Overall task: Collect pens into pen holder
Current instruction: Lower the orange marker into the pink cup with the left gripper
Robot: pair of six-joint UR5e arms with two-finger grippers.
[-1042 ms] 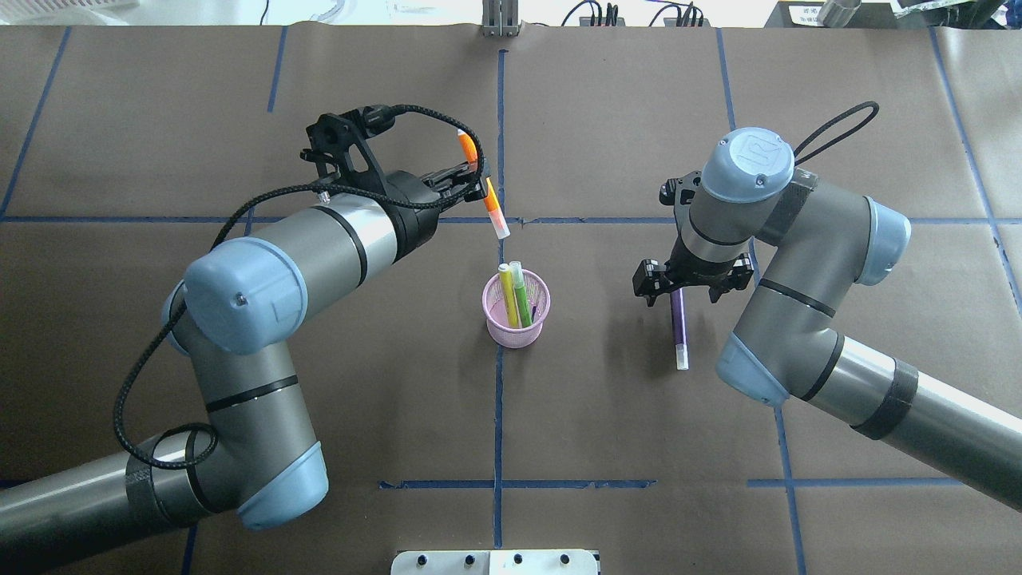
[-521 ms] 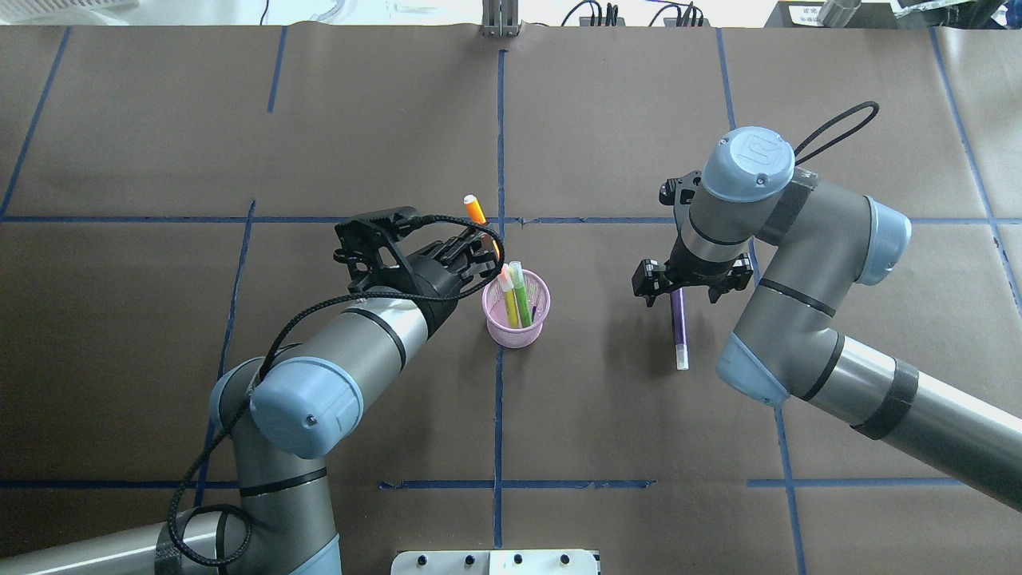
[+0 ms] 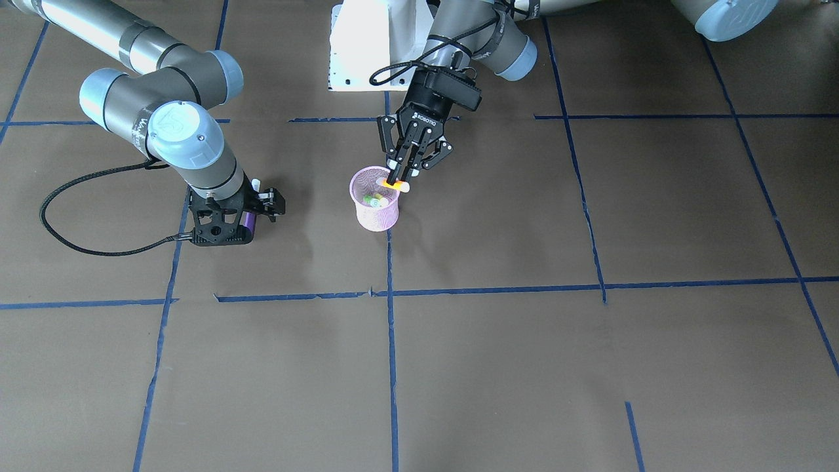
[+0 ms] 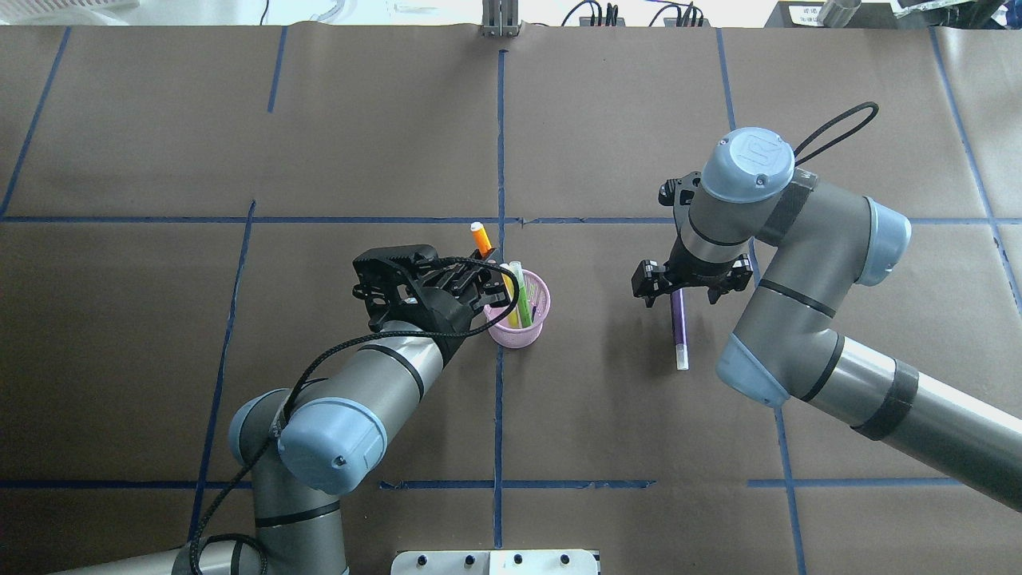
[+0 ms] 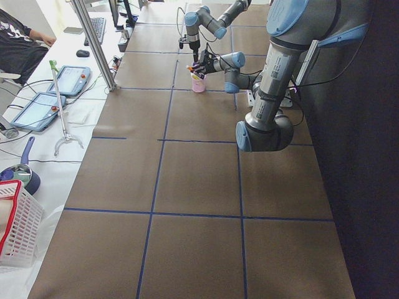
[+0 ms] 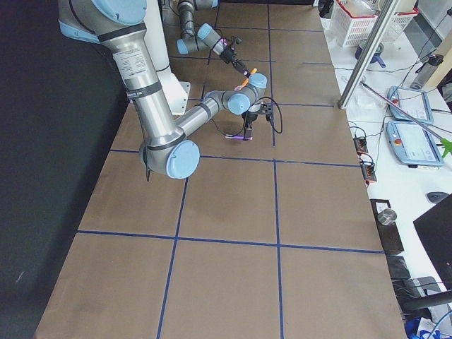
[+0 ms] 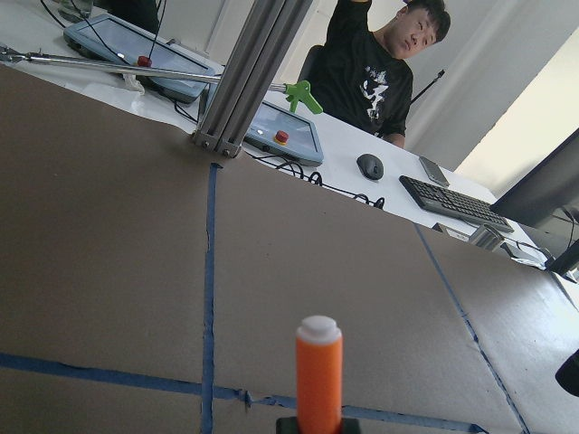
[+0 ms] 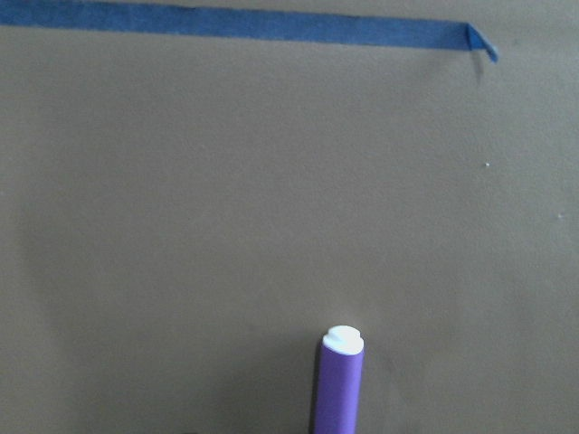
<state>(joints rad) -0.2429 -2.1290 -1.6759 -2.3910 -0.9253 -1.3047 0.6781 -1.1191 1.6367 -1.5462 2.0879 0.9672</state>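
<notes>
Midway between the surface's side edges, the left gripper [image 3: 396, 181] clamps the steeply tilted orange pen [image 4: 481, 238], lower end over the pink pen holder [image 3: 377, 216]; the right gripper [image 4: 679, 289], open, sits over the lying purple pen [image 4: 679, 331].

matt brown paper tabletop [image 4: 639, 447]; pink wire-mesh pen holder [image 3: 377, 215]; smooth plastic orange pen [image 4: 480, 238].

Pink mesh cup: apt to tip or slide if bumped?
Probably light: the cup is thin open wire mesh, so a bump would likely slide it. Tipping seems possible too: it narrows toward the base, and the pens inside stand above the rim.
</notes>
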